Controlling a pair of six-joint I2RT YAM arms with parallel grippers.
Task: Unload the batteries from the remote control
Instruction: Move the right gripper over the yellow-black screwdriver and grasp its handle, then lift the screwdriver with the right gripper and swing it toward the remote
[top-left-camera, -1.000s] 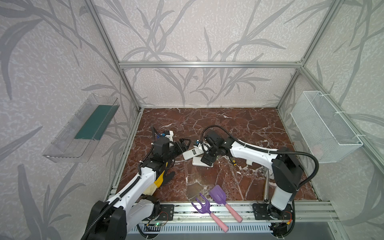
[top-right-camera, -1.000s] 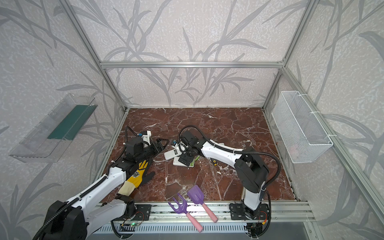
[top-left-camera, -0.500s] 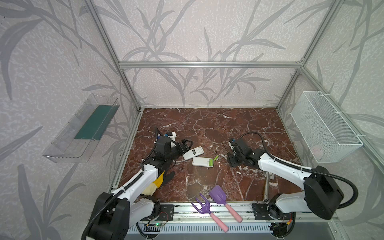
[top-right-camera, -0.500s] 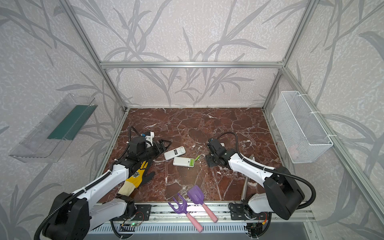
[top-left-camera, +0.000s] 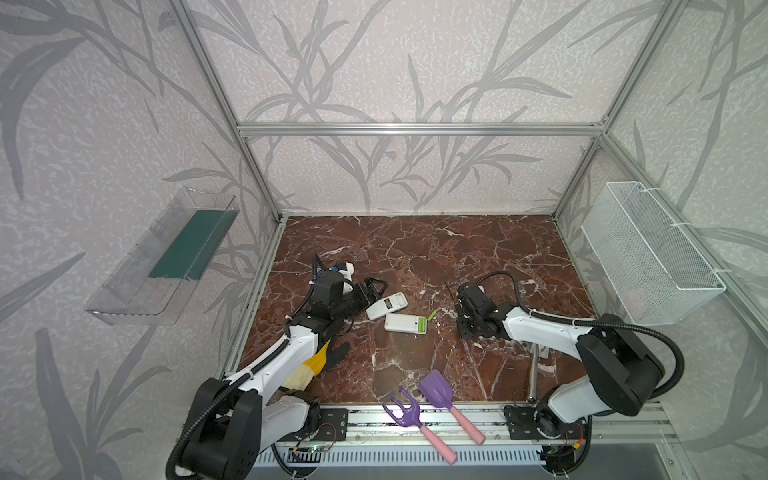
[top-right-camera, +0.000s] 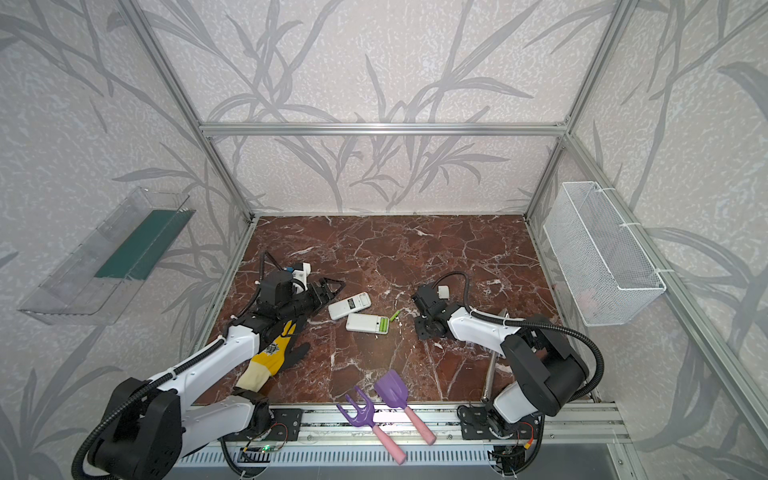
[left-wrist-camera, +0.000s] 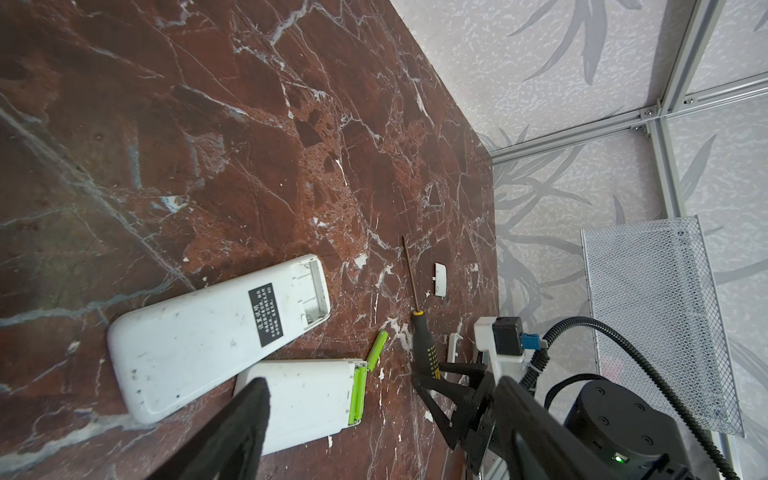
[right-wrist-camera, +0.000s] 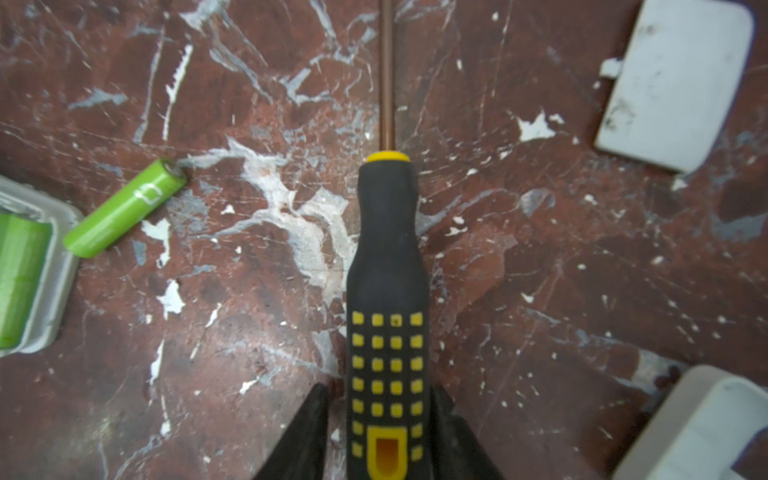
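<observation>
Top views: the left gripper (top-left-camera: 375, 290), jaws apart and empty, sits just beside the empty remote (top-left-camera: 386, 306). Batteries (top-right-camera: 383, 324) sit in the second remote (top-right-camera: 361, 322), with a loose battery (top-left-camera: 431, 316) beside it.
Left wrist: the empty remote overlaps the second's corner.
Right wrist: the right gripper (right-wrist-camera: 378, 395) straddles the screwdriver (right-wrist-camera: 386, 249); I cannot tell whether it is clamped. A cover (right-wrist-camera: 673, 83) lies near.
</observation>
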